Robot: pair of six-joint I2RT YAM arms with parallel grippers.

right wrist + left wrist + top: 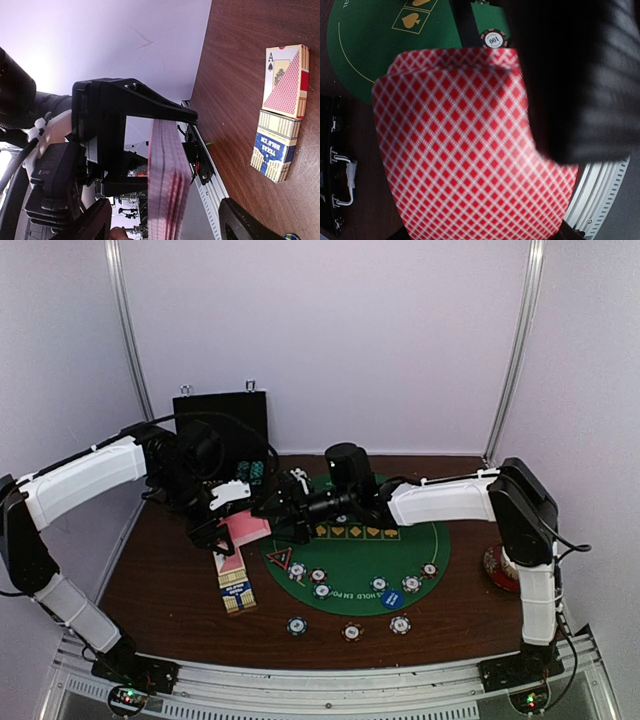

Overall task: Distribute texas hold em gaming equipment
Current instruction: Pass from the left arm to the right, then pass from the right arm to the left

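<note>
My left gripper [228,523] is shut on a deck of pink-backed playing cards [248,529] and holds it above the table at the mat's left edge. The deck fills the left wrist view [465,150]. My right gripper [287,508] is open beside the deck, which stands edge-on [170,175] between its two fingers [87,222] without visible contact. Several striped poker chips [379,584] and a blue disc button [392,598] lie on the green felt mat [360,550]. Three more chips [351,632] lie in front of the mat.
Two card boxes [233,580] lie end to end left of the mat; they also show in the right wrist view [280,115]. The open black case [220,425] stands at the back left with teal chips [250,472]. A red round object [499,566] sits at the right.
</note>
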